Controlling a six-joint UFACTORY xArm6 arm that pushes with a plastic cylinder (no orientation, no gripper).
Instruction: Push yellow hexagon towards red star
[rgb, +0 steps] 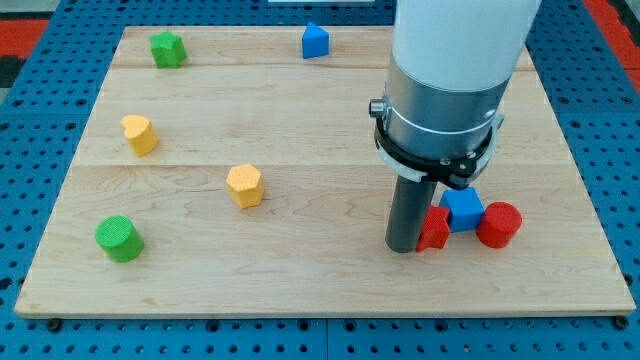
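Observation:
The yellow hexagon (245, 185) lies left of the board's middle. The red star (435, 229) lies at the lower right, partly hidden behind my rod. My tip (404, 248) rests on the board right against the red star's left side, far to the right of the yellow hexagon. A blue block (463, 208) and a red cylinder (499, 224) sit tight against the red star on its right.
Another yellow block (140, 133) lies at the left. A green cylinder (119, 239) is at the lower left. A green block (168, 48) and a blue block (315, 41) sit near the top edge of the wooden board (320, 290).

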